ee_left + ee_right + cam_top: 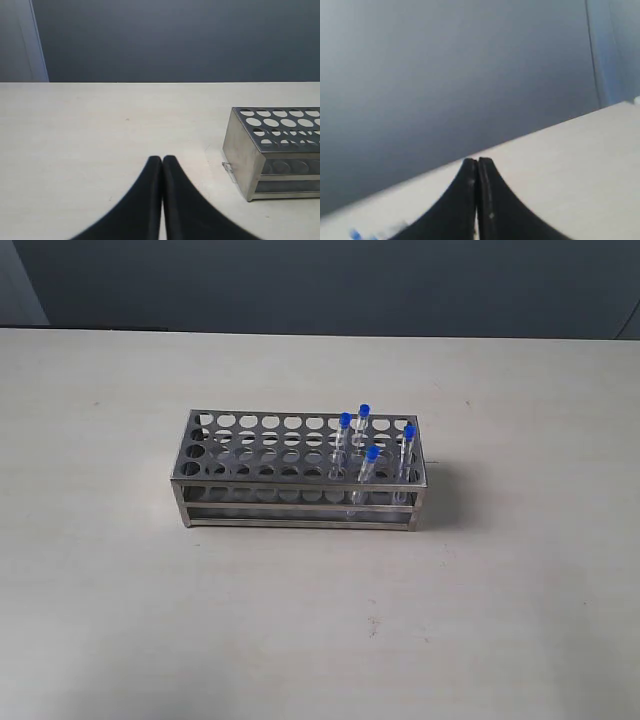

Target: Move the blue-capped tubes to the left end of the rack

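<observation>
Right now all four blue-capped tubes [371, 468] sit at the right end of the rack [290, 508]. Left gripper [162, 161] and right gripper [477, 162] are both pinched closed, empty. Suggest: open the right jaws, come down vertically over one cap, lift straight.

In the left wrist view the shiny rectangular steel test-tube rack [240, 150] is cut off by the frame edge. In the exterior view the lower ends of the four thin clear blue-capped tubes [371, 468], at the rack's three o'clock end, are partly masked by its tiers. A blurred blue smear [355, 234] in the right wrist view cannot be identified.
</observation>
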{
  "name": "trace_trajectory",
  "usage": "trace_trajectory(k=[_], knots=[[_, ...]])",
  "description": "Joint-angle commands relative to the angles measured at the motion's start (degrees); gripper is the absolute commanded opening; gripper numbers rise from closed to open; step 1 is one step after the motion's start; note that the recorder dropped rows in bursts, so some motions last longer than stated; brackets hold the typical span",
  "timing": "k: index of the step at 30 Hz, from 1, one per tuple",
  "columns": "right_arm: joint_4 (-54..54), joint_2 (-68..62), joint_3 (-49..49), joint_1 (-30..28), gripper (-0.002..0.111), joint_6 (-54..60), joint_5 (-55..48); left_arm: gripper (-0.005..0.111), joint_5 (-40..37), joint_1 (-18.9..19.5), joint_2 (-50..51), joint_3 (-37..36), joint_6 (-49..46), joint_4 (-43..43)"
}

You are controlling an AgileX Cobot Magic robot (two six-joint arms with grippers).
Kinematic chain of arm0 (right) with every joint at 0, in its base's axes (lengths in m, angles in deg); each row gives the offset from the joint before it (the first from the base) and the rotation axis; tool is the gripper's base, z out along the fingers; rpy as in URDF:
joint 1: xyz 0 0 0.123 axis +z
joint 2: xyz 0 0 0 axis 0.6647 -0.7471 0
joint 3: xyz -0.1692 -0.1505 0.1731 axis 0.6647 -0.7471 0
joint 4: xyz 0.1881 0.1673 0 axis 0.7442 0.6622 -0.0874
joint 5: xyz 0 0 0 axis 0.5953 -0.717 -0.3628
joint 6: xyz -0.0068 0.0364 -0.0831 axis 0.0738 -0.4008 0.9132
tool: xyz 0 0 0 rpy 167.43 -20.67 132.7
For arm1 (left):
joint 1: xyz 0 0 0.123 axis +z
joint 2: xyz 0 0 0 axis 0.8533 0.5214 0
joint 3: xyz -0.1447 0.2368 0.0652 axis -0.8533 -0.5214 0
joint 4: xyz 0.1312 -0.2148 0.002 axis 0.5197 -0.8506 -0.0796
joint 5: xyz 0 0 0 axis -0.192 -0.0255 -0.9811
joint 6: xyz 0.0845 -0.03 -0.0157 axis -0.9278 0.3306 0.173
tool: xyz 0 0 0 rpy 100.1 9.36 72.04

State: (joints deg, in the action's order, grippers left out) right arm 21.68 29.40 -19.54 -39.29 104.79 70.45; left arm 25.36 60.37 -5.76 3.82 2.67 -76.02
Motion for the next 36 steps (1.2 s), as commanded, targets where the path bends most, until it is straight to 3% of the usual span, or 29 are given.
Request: trace_trajectory(k=[1, 5, 17, 19, 21, 23, 28, 33, 36], knots=[[26.1, 0.22, -0.07, -0.33, -0.001, -10.06, 10.71, 0.001, 0.39, -0.36, 0.32, 0.3, -0.03, 0.12], [34.25, 0.22, -0.07, -0.33, -0.001, -10.47, 16.42, 0.001, 0.39, -0.36, 0.32, 0.3, -0.03, 0.12], [32.61, 0.22, -0.07, -0.33, -0.001, -19.48, 18.47, 0.001, 0.39, -0.36, 0.32, 0.3, -0.03, 0.12], [28.47, 0.22, 0.26, -0.33, -0.001, -19.47, 14.35, 0.001, 0.39, -0.36, 0.32, 0.3, -0.03, 0.12], [15.01, 0.22, 3.77, -0.33, -0.001, -19.47, 6.18, 0.001, 0.39, -0.36, 0.32, 0.3, -0.03, 0.12], [8.11, 0.22, 8.72, -0.33, -0.001, -19.47, 3.19, 0.001, 0.39, -0.36, 0.32, 0.3, -0.03, 0.12], [2.23, 0.22, 16.64, -0.33, -0.001, -18.1, -1.47, 0.001, 0.39, -0.36, 0.32, 0.3, -0.03, 0.12], [-0.25, -4.74, 23.14, -0.33, -0.001, -7.79, -16.41, 0.001, 0.39, -0.36, 0.32, 0.3, -0.03, 0.12], [2.85, -14.65, 30.3, -0.23, -0.001, 3.95, -27.75, 0.001, 0.39, -0.36, 0.32, 0.3, -0.03, 0.12]])
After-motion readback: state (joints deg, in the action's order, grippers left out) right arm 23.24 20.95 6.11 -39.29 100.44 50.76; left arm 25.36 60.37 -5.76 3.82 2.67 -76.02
